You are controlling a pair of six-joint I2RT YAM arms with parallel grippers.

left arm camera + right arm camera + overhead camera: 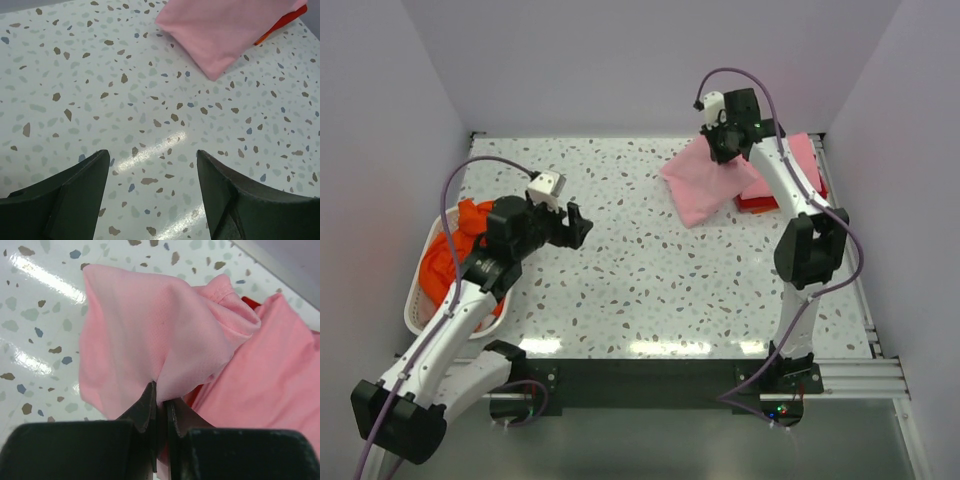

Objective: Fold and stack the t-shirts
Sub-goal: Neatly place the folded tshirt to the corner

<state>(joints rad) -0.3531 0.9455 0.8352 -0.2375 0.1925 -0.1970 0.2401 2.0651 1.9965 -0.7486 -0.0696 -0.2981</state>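
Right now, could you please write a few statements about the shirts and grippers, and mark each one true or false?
1. The right gripper is shut on the pink shirt. True.
2. The left gripper is shut on a shirt. False: it is open and holds nothing, above bare table.
3. The orange shirt lies in the basket. True.
4. The pink shirt is in the basket too. False: it is at the table's far right, partly over a red shirt.
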